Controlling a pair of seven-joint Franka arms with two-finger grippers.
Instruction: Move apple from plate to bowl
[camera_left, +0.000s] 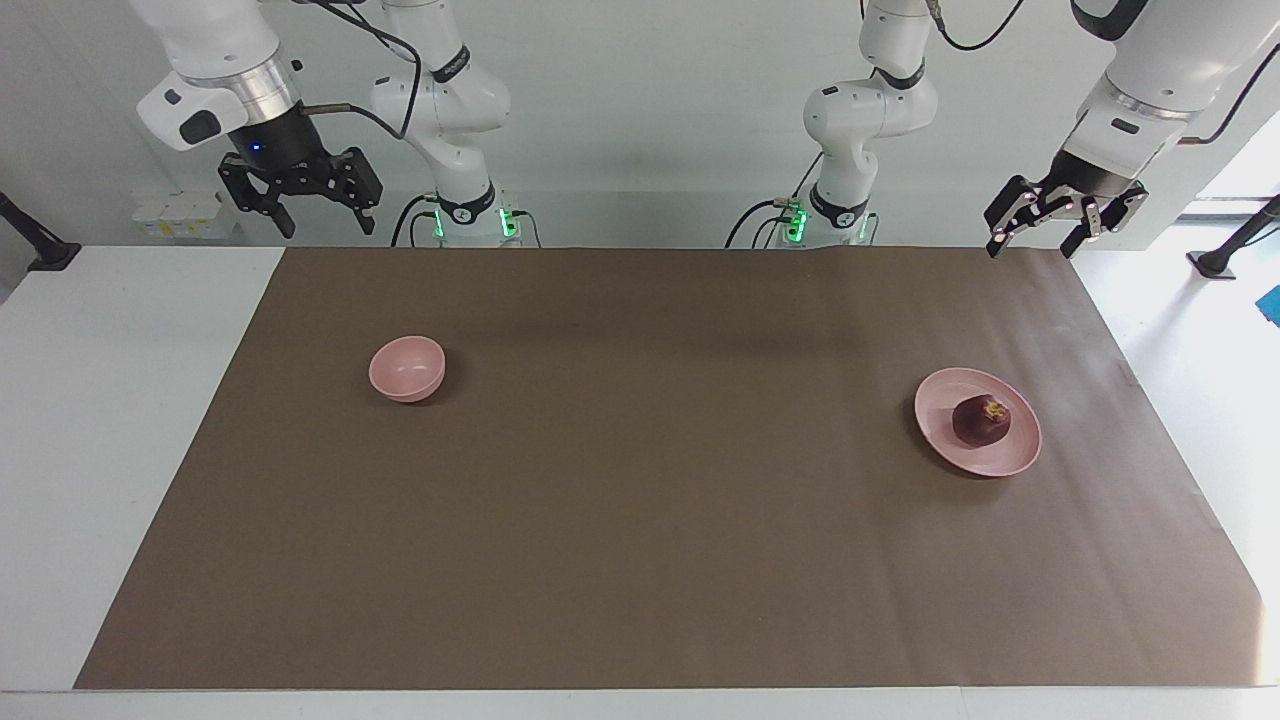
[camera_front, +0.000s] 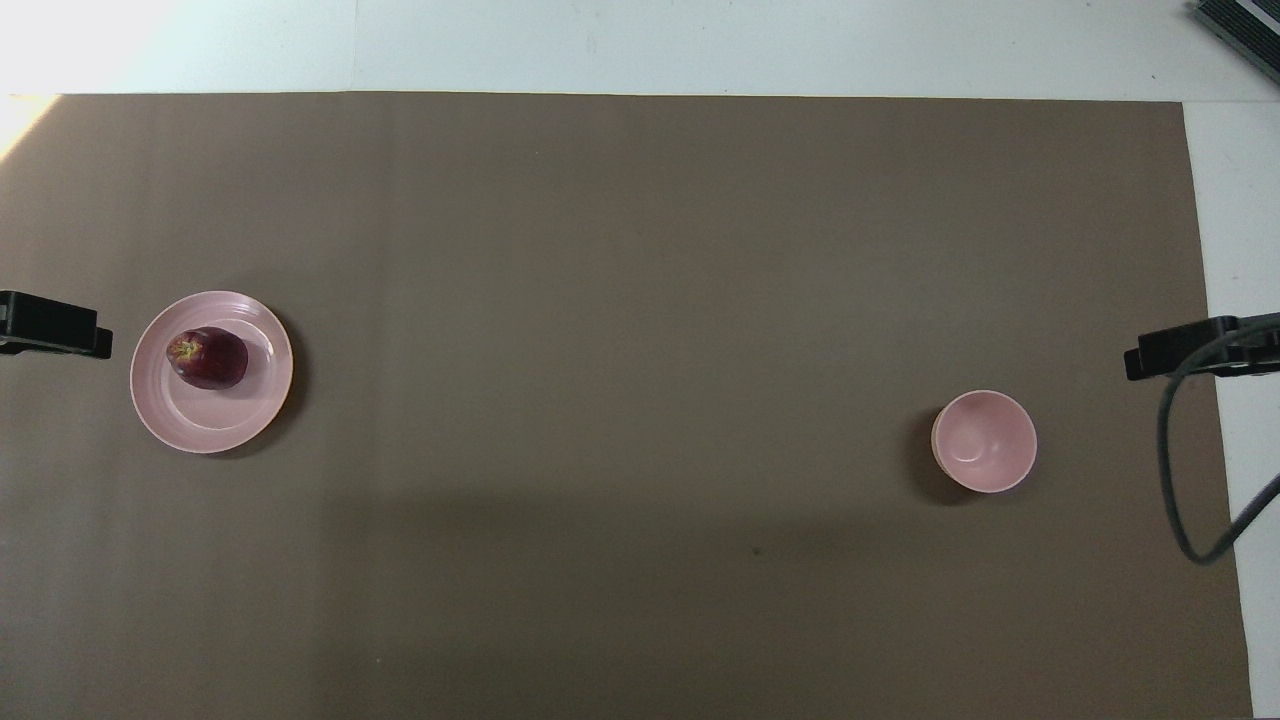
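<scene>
Maroon apple (camera_left: 981, 419) sits on the pink plate (camera_left: 940, 428) toward the left arm's end, bowl (camera_left: 407, 368) well apart toward the right arm's; left gripper (camera_left: 1066, 215) and right gripper (camera_left: 300, 198) both hang raised, fingers spread, nothing grasped yet.

One camera sits high across the bench (camera_left: 60, 450), facing the robots along its top edge. The other hangs above the robots' end, looking steeply down. Only the first takes in the brown mat (camera_left: 640, 520) edge to edge.
</scene>
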